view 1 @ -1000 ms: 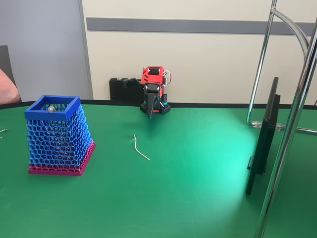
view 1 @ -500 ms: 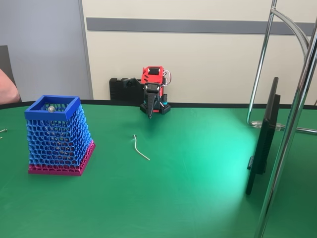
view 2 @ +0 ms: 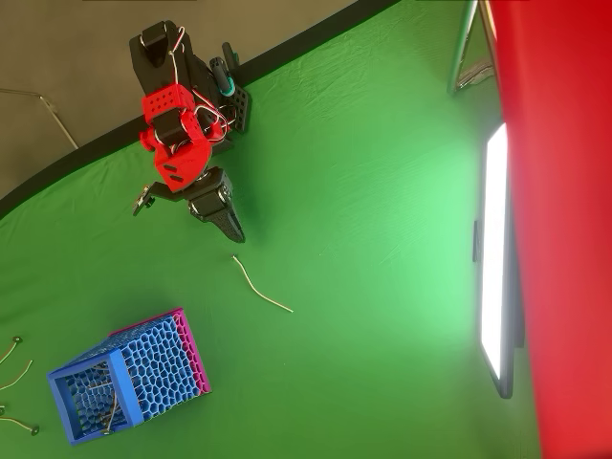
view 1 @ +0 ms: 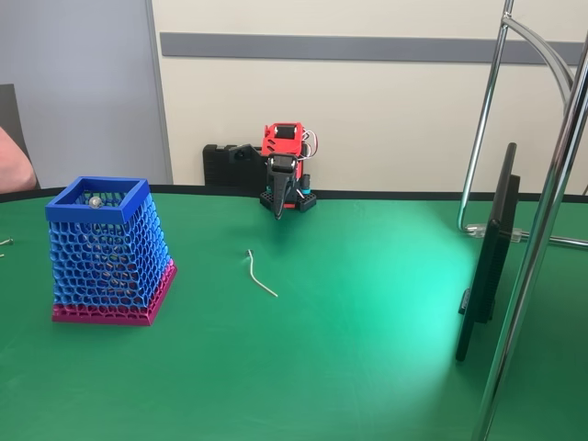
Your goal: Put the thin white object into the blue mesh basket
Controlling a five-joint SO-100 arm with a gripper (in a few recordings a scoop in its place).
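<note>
Two black fingers of the gripper come together into one narrow point in the overhead view, in the upper left part of the frame; the jaws look pressed together and they hold nothing. In the fixed view the gripper hangs tip-down at the upper centre, below the red arm, near the far edge of the green table.

The thin white object lies flat on the table, just below the gripper tip in the overhead view and a little to the right of it, near but not touching. It is slightly curved, and its upper end is the one closer to the jaws. In the fixed view the thin white object is left of centre, in front of the gripper and lower in the frame, with its hooked end at the top.

The blue mesh basket is at the lower left of the overhead view, well apart from the stick. In the fixed view the blue mesh basket stands upright at the left, with a magenta band at its base, and a small shiny ball shows inside its rim.

Some thin wire pieces lie at the left edge of the overhead view. A dark flat screen stands edge-on at the right of the fixed view, beside chrome poles.
</note>
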